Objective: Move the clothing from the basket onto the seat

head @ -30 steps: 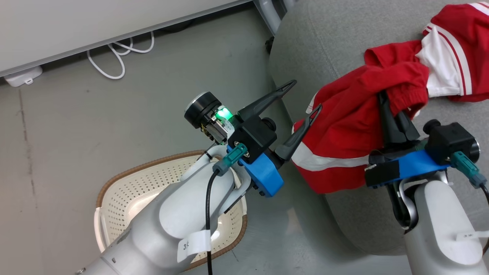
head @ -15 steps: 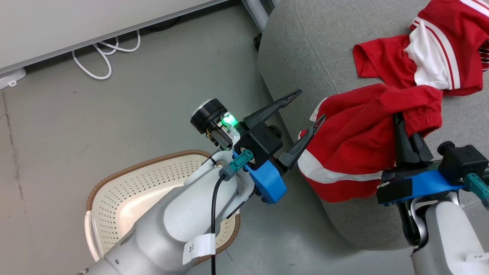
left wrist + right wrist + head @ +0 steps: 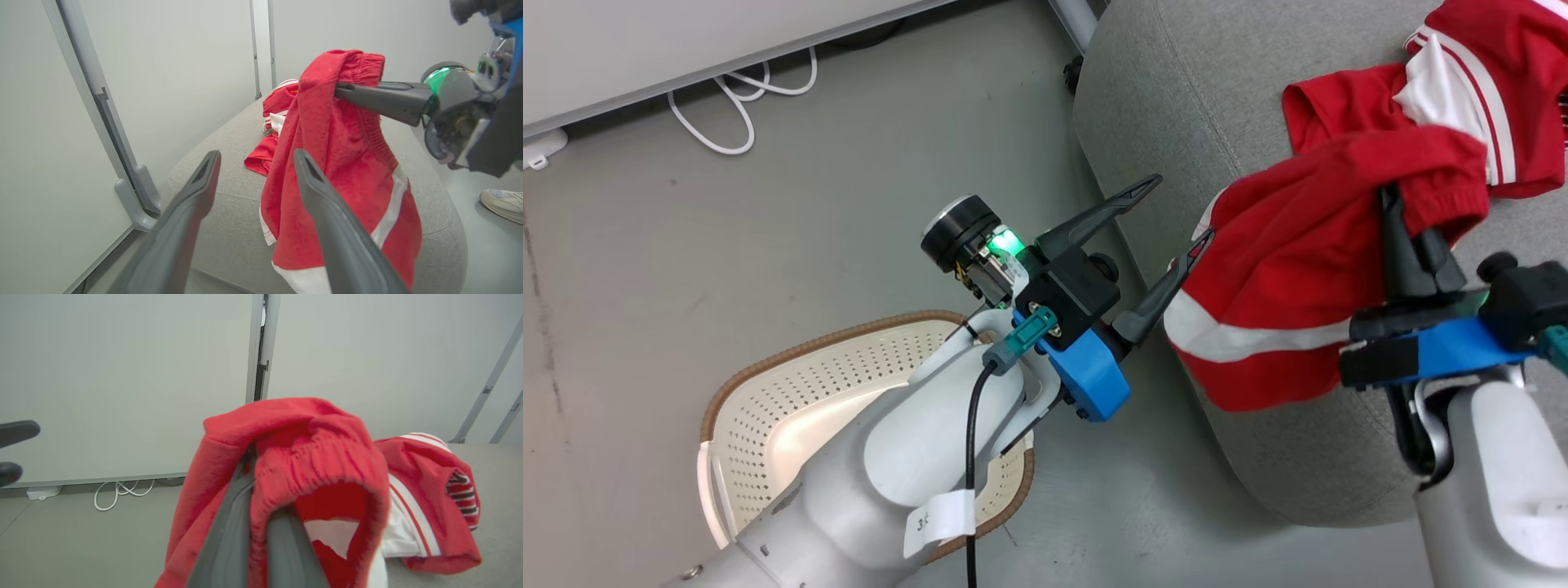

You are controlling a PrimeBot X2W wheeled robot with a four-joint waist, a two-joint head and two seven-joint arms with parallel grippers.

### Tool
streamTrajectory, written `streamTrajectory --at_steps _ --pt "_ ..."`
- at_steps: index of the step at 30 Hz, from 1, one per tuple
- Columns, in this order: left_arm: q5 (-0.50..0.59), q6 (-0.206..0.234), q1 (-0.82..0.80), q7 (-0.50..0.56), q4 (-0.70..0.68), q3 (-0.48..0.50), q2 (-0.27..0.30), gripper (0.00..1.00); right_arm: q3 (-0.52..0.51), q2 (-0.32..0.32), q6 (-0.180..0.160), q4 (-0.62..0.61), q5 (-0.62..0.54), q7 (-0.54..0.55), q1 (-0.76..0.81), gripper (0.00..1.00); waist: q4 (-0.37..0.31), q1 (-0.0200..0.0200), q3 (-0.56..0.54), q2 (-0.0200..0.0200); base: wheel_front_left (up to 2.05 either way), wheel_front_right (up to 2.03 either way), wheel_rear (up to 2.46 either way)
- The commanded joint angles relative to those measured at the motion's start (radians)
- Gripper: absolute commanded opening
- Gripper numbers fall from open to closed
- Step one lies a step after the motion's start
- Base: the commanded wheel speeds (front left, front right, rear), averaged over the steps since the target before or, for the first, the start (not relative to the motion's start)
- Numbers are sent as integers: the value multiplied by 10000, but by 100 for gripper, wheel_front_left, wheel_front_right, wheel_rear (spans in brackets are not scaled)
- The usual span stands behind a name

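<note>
Shorts [image 3: 1282, 278] have lifted toward the jersey [image 3: 1347, 106] above your seat [image 3: 1176, 98], right gripper [image 3: 1390, 196] clamped on their waistband, left gripper [image 3: 1183, 206] spread empty; release likely comes next.

Arms [image 3: 890, 465] are glossy pale grey shells, the left one with a little white tag [image 3: 935, 518]. Its wrist has a blue bracket [image 3: 1090, 377], black block [image 3: 1070, 294], teal plug [image 3: 1025, 336] and black cable [image 3: 970, 457]. The left gripper [image 3: 1183, 204] has two long dark tapered fingers [image 3: 1094, 216]. There's a green light [image 3: 1005, 242] beside a round black cap [image 3: 956, 229], maybe a motor.
</note>
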Motion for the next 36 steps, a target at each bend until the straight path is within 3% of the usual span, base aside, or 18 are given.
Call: streamTrajectory --at_steps 1,11,17,29,36 --pt "83 -13 -195 -30 -51 123 110 100 57 -187 1 -154 -91 -37 -435 0 -16 0 192 -1 0 0 0" --pt "436 -13 -913 -30 -162 29 358 100 -520 -1463 1 -793 -219 -37 -3150 0 180 0 1646 -1 0 0 0" --pt "543 -13 -1504 -30 -136 -16 545 100 -1700 -2449 0 -1017 -202 -36 -4958 0 331 0 2801 -1 0 0 0" --pt "735 -13 -2565 -28 -84 -165 716 100 -4351 -4881 1 582 -100 -34 -7032 0 409 0 4514 -1 0 0 0" --pt "703 -13 -2709 -28 -91 -213 758 100 -4848 -5299 1 1917 -401 -36 -6695 0 412 0 4794 -1 0 0 0"
